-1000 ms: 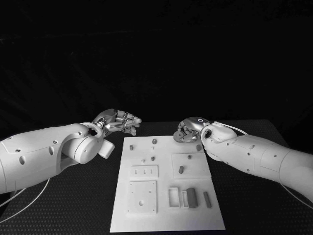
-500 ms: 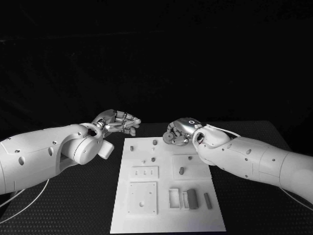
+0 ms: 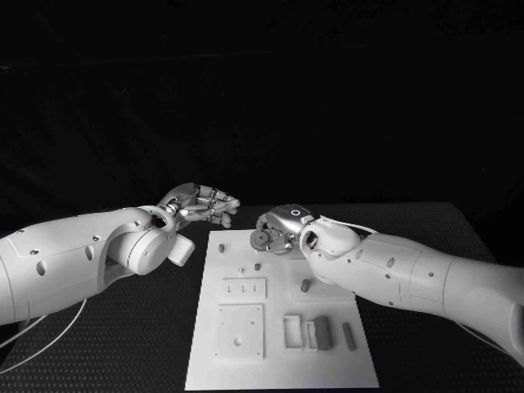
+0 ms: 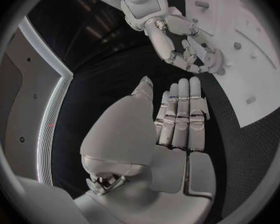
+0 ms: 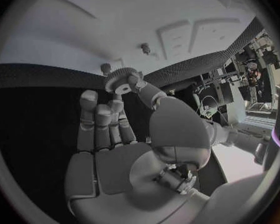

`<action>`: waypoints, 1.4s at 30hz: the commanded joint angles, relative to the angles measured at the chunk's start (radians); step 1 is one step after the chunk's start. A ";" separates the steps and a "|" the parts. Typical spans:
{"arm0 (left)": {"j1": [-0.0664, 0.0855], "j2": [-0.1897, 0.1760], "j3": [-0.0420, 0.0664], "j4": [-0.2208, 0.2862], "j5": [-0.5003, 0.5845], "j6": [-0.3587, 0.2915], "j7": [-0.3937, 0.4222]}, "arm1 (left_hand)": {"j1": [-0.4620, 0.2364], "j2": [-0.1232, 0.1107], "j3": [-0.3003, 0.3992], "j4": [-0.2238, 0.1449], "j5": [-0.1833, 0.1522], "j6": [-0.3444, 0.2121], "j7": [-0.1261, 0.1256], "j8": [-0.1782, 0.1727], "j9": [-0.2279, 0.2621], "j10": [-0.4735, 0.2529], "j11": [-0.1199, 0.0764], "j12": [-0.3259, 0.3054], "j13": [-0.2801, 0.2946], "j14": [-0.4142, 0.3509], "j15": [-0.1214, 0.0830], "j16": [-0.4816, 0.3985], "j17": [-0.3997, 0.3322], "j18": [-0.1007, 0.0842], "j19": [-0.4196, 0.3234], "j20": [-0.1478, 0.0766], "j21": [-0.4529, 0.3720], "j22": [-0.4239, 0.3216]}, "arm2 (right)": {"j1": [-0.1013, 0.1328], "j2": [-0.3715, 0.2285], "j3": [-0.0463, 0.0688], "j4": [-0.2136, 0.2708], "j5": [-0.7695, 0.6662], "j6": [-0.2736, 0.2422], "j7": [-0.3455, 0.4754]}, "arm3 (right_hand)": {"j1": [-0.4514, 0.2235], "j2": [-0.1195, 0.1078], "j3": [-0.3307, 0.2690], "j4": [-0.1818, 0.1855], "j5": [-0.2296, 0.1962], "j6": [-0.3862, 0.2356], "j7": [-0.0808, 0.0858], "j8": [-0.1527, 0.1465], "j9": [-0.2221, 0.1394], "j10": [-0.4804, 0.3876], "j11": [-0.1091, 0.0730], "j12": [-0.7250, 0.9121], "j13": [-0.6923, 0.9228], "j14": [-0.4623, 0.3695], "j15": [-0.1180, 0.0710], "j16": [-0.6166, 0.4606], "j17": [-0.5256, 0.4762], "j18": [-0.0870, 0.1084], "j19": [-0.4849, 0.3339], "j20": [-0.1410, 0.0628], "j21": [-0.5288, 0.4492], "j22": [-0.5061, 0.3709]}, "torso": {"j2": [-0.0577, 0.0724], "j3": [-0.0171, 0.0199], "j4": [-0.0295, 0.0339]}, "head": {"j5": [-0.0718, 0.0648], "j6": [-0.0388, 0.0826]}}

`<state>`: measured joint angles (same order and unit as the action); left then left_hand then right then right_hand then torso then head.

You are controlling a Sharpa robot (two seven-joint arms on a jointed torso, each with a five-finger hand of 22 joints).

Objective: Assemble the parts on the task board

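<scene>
The right hand (image 3: 281,233) is pinching a small grey toothed gear (image 5: 119,78) over the far end of the white task board (image 3: 278,360), likely to seat it on a peg there (the left hand (image 3: 201,202), holding nothing with fingers apart, is hovering beside that end).

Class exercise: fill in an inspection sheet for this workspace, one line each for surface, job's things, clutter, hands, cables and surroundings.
Surface: black table, textured mat, carrying the white task board.
Job's things: a gear pinched at the right hand's fingertips above the board's far end; pegs standing in the board; a dark block in a recess near the front.
Clutter: nothing seen.
Hands: left hand holds nothing, fingers apart, beside the board's far left corner; right hand holds the gear.
Cables: white cable hanging beneath the left arm.
Surroundings: dark backdrop behind the table.
</scene>
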<state>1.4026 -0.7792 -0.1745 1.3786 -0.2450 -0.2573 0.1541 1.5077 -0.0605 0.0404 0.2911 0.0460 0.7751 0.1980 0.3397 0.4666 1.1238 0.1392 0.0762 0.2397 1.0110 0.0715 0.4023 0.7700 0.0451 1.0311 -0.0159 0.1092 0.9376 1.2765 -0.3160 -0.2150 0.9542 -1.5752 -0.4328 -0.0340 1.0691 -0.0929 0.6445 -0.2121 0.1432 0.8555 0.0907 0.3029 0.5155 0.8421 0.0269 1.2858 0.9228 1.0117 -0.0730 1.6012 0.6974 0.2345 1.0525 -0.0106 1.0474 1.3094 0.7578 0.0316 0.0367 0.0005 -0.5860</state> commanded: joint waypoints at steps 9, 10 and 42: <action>0.002 0.004 0.001 0.002 -0.002 0.004 0.009 | 0.004 -0.004 -0.003 0.000 0.003 0.006 0.002 -0.007 0.001 0.005 -0.001 -0.004 0.002 0.002 0.006 -0.007 0.002 0.014 0.005 -0.006 -0.005 0.001 | -0.014 0.030 -0.010 -0.015 -0.080 -0.020 -0.062 | 0.006 -0.008 -0.001 0.005 0.004 0.071 0.046 0.013 0.032 0.007 0.002 0.006 -0.002 0.008 -0.002 -0.004 -0.001 0.027 0.004 -0.002 0.002 0.012 | 0.001 -0.0008 0.0009 | 0.007 -0.006; 0.002 0.004 0.001 0.001 -0.002 0.004 0.008 | 0.003 -0.004 -0.003 0.000 0.003 0.006 0.002 -0.007 0.001 0.005 -0.001 -0.004 0.002 0.002 0.006 -0.007 0.002 0.014 0.005 -0.006 -0.005 0.001 | -0.014 0.031 -0.011 -0.017 -0.096 -0.029 -0.066 | 0.006 -0.009 0.000 0.005 0.004 0.071 0.046 0.013 0.032 0.007 0.002 0.006 -0.002 0.008 -0.003 -0.004 -0.001 0.027 0.004 -0.002 0.001 0.012 | 0.001 -0.0010 0.0010 | 0.007 -0.006; 0.006 0.011 0.001 -0.004 -0.002 0.009 0.008 | 0.003 -0.004 -0.004 0.000 0.003 0.006 0.002 -0.007 0.002 0.005 0.000 -0.005 0.004 0.003 0.006 -0.008 0.004 0.014 0.005 -0.006 -0.007 0.003 | -0.037 0.068 -0.031 -0.043 -0.153 -0.045 -0.071 | 0.018 -0.021 0.003 -0.002 0.004 0.075 0.045 0.010 0.031 0.014 0.001 0.006 -0.009 0.017 -0.004 -0.009 -0.002 0.027 0.012 -0.006 -0.001 0.011 | 0.001 0.0002 -0.0009 | 0.016 -0.020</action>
<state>1.4062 -0.7706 -0.1743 1.3739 -0.2453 -0.2563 0.1537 1.5077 -0.0605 0.0404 0.2911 0.0460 0.7750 0.1980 0.3359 0.4671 1.1238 0.1392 0.0762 0.2421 1.0110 0.0715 0.3985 0.7726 0.0485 1.0348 -0.0196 0.1053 0.9393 1.2412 -0.2512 -0.2459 0.9142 -1.7240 -0.4862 -0.1107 1.0776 -0.1184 0.6442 -0.2125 0.1422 0.8681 0.0866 0.3125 0.5157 0.8494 0.0267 1.2854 0.9143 1.0225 -0.0764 1.5973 0.6964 0.2345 1.0581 -0.0127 1.0474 1.3094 0.7586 0.0314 0.0362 0.0170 -0.6042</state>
